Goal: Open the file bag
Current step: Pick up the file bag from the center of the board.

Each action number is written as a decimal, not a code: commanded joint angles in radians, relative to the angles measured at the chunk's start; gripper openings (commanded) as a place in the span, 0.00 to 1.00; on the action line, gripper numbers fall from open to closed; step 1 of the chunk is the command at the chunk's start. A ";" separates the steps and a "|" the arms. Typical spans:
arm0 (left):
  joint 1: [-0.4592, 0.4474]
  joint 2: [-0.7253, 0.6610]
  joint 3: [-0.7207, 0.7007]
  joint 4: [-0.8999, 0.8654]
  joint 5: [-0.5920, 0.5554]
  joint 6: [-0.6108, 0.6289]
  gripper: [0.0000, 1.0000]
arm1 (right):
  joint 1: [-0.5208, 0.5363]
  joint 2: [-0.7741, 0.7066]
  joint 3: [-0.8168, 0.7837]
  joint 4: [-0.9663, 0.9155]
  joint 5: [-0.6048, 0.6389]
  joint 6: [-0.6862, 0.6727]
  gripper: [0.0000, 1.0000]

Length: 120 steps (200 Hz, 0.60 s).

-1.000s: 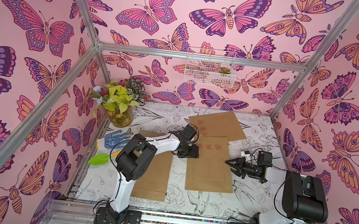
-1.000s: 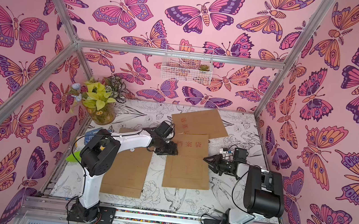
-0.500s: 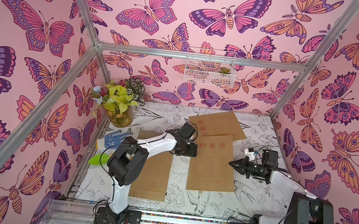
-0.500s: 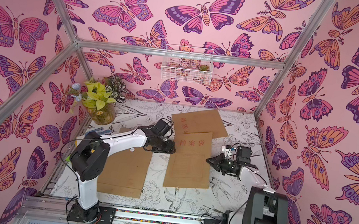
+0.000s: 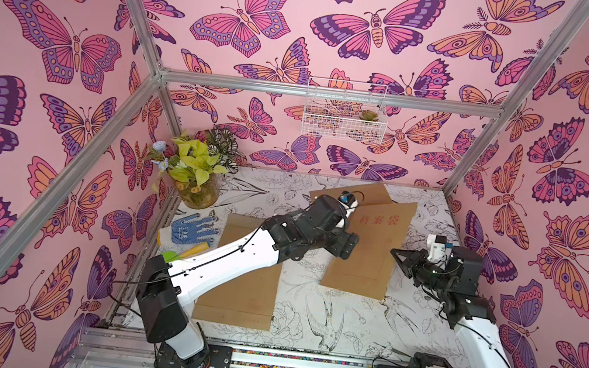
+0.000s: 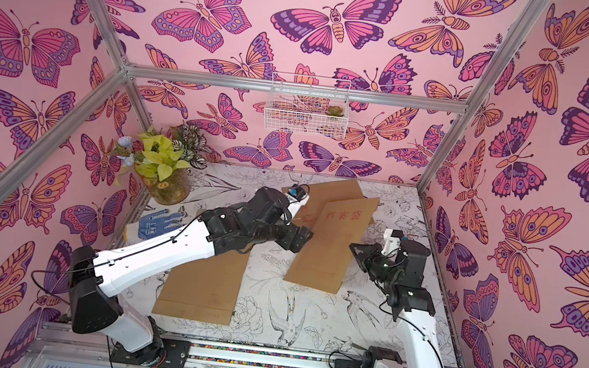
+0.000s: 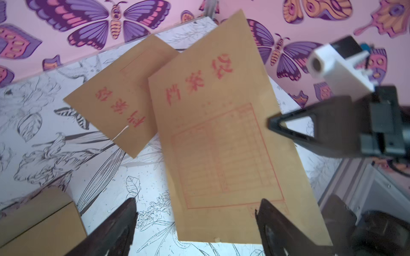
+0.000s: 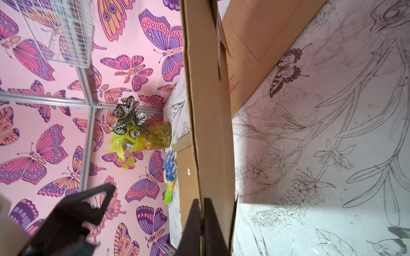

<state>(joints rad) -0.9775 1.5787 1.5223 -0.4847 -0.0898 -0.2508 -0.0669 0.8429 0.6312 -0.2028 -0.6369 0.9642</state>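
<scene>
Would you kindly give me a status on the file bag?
Left gripper open, over the file bag. Right gripper shut on its edge, bag tilted up. Second file bag partly beneath.

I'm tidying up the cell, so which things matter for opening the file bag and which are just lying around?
In use: lifted file bag, right gripper shut on its edge, open left gripper.
Lying about: rear file bag, flat file bag, blue glove, plant vase, wire basket.

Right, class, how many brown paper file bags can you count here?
3. A flat file bag lies beneath the left arm; the right gripper pinches a lifted file bag; a back file bag lies partly under it. Others could be hidden beneath.
</scene>
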 commanded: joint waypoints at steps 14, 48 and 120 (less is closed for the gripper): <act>-0.126 0.040 0.054 -0.031 -0.114 0.158 0.86 | 0.010 -0.034 0.099 0.010 0.162 0.201 0.00; -0.189 0.045 0.064 -0.028 -0.092 0.203 0.91 | 0.011 -0.011 0.187 -0.100 0.251 0.271 0.00; -0.222 0.124 0.092 -0.021 -0.150 0.325 0.95 | 0.010 0.020 0.223 -0.131 0.254 0.345 0.00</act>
<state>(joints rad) -1.1923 1.6604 1.5799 -0.4965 -0.1680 0.0025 -0.0628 0.8669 0.8211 -0.3248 -0.3954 1.2770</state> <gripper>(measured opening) 0.958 0.052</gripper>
